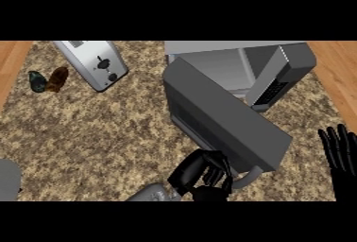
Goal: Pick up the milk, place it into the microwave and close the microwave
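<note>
— Where did the microwave (241,71) stand, and how was its door (223,120)?

— At the far right of the speckled table (97,132), its door swung wide toward the viewer, the cavity's pale inner wall showing behind it.

— And the hands?

— The left hand (203,176) was at the door's near corner, fingers curled round the end of the grey handle (250,177), its grey forearm entering from the lower edge. The right hand (340,147) rested right of the microwave at the view's edge, fingers straight and pointing up, holding nothing.

— Where was the milk?

— It could not be made out; the open door hid much of the cavity.

— What else lay on the table?

— A silver toaster (94,64) sat tilted left of the microwave. Farther left lay a small brown item (58,79) and, touching it, a dark green one (36,81), both too small to name. A grey rounded shape (7,179) showed at the left edge, well apart from the microwave.
</note>
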Action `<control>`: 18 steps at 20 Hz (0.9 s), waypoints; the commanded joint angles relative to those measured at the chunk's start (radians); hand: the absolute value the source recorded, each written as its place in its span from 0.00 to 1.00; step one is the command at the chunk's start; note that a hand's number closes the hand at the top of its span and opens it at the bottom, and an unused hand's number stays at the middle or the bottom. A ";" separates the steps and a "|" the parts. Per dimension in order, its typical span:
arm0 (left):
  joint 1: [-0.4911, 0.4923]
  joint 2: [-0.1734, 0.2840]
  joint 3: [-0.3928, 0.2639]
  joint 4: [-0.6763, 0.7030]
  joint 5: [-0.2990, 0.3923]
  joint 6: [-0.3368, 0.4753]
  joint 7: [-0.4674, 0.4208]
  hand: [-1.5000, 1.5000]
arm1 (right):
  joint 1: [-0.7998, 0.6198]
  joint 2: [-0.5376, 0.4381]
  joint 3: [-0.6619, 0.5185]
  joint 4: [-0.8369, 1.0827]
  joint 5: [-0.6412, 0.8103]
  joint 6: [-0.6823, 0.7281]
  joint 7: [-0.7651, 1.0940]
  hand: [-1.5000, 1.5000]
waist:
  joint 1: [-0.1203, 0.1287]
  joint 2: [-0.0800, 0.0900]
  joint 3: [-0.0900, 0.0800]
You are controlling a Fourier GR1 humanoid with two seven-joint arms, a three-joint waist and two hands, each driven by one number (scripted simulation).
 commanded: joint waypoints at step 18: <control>-0.340 -0.018 0.058 0.148 0.384 0.249 -0.057 1.00 | -0.038 -0.110 0.040 -0.215 -0.197 0.170 0.147 0.00 | -0.150 0.038 -0.002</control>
